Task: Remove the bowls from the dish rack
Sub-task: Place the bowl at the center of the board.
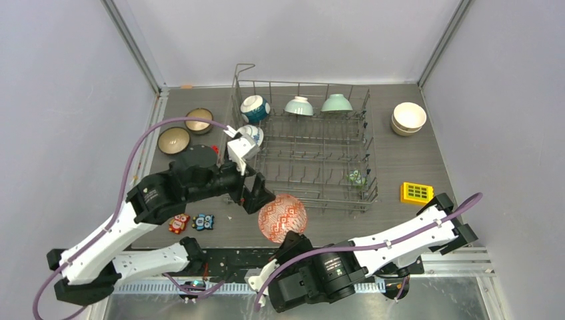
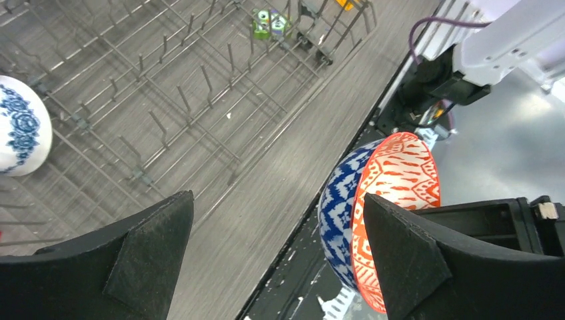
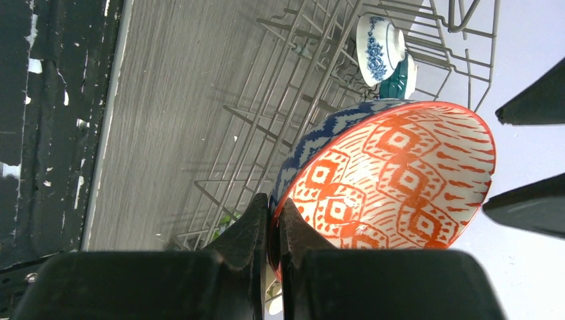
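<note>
- At the far left, two brown bowls (image 1: 174, 140) are set on the table (image 1: 400, 160) beside the dish rack (image 1: 313, 160), outside its wires. This spot is judged to be a place where unloaded bowls are collected.
- The left gripper (image 1: 252, 192) is held at the near left corner of the rack, with its jaws spread wide and nothing between them. It is probably kept there so that a bowl can be received or the next one reached.
- The orange-patterned bowl (image 1: 282, 217) is held in the air just in front of the rack, outside it and tilted on its side. It is pinched at the rim by the right gripper (image 3: 274, 223). The jaws are clenched on the thin wall, one finger inside and one on the blue outside. A rim pinch is judged necessary, because the bowl is too wide to be taken whole.
- In the rack, two blue-and-white bowls (image 1: 255, 109) and two pale green bowls (image 1: 299, 105) are left along the left and far sides, so the task is judged only partly done.
- At the right, cream bowls (image 1: 408, 118) are stacked on the table outside the rack, so that space is saved.
</note>
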Motion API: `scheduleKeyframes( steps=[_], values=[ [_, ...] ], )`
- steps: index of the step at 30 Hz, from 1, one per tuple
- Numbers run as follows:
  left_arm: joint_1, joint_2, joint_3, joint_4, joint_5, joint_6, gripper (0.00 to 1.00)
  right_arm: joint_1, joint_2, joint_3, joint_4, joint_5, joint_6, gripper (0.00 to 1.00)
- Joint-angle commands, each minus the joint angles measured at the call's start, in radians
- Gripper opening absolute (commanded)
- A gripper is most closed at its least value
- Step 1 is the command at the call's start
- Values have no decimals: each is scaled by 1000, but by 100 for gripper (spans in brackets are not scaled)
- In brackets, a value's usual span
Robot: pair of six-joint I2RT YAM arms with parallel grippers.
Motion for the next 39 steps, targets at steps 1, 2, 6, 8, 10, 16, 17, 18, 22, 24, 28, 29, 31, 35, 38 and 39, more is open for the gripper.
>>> scheduleKeyframes(
  steps=[1, 2, 6, 8, 10, 16, 17, 18, 22, 24, 28, 29, 31, 35, 38, 39],
  values=[
    [-142, 52, 86, -58, -270, 61, 100, 6, 0, 19, -15, 35, -16, 1],
    [-171, 65, 103, -73, -307, 66, 100, 5, 1, 18, -17, 35, -12, 1],
    [-234, 95, 153, -127, -395, 72, 100, 5, 0, 12, -18, 33, -5, 1],
    [-251, 111, 171, -159, -422, 70, 99, 5, 0, 11, -18, 33, -4, 1],
    [-271, 131, 187, -198, -445, 70, 95, 6, 0, 11, -16, 33, -6, 1],
    [-375, 191, 230, -287, -560, 61, 93, 5, 4, 16, -18, 32, -10, 1],
    [-388, 202, 242, -300, -580, 60, 93, 5, 5, 16, -19, 31, -10, 1],
    [-400, 215, 250, -312, -599, 60, 93, 5, 6, 16, -18, 31, -10, 1],
    [-438, 263, 276, -347, -650, 59, 88, 5, 6, 17, -16, 30, -9, 1],
    [-449, 279, 283, -353, -666, 57, 86, 6, 6, 16, -17, 30, -10, 1],
    [-457, 290, 281, -348, -695, 58, 83, 5, 6, 19, -19, 31, -8, 1],
    [-456, 289, 278, -342, -697, 59, 83, 5, 6, 19, -19, 30, -7, 1],
    [-458, 289, 272, -328, -695, 64, 81, 6, 6, 18, -16, 28, -7, 1],
    [-457, 300, 284, -333, -689, 57, 80, 6, 6, 14, 3, 21, -18, 1],
    [-458, 300, 285, -335, -690, 52, 80, 5, 7, 14, 9, 20, -24, 1],
    [-457, 298, 282, -331, -689, 50, 80, 5, 9, 15, 9, 21, -24, 1]
  ],
)
